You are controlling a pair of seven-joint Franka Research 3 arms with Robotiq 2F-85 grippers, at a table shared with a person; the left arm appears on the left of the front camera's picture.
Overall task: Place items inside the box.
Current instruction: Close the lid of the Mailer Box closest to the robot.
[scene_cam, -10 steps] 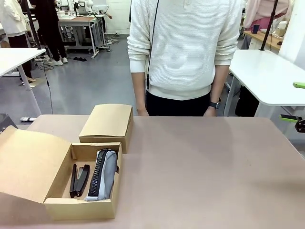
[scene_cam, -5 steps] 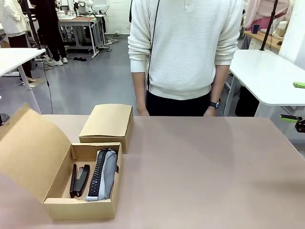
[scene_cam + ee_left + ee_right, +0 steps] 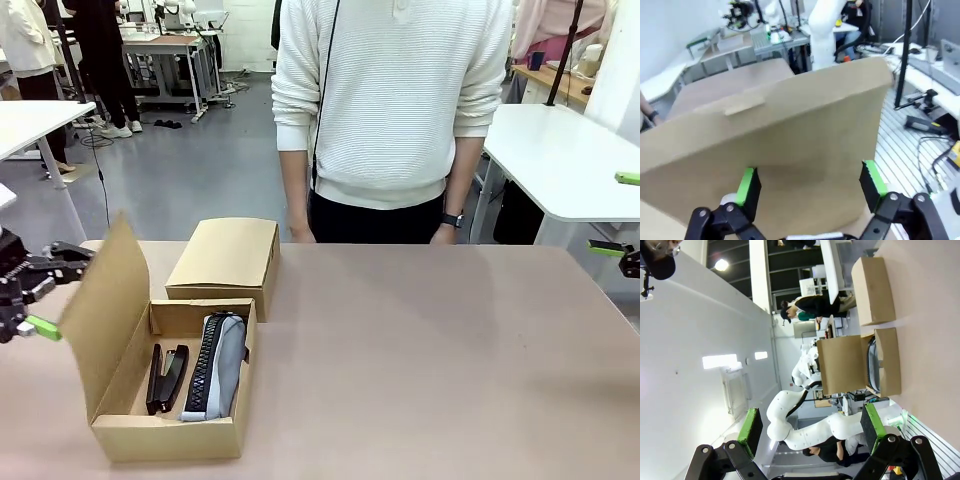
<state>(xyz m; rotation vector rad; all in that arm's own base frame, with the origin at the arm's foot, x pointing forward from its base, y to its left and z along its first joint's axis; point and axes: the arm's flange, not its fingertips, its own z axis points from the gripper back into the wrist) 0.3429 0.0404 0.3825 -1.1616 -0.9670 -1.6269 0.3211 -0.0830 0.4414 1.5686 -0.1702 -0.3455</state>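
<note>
1. At the table's left near corner, your open box (image 3: 165,440) already holds a black stapler (image 3: 166,378) and, beside it, a grey zip pencil case (image 3: 217,365).
2. Its lid (image 3: 105,315) stands nearly upright, with your left gripper (image 3: 38,290) just behind it, jaws spread wide and gripping nothing; whether a pad touches the cardboard you cannot tell.
3. Your right gripper (image 3: 810,427) hangs well off the table, fingers wide apart and empty.
4. A second, closed carton (image 3: 225,256) sits just behind the box.
5. You appear near the end: packing looks done, and folding the lid shut is what remains.
</note>
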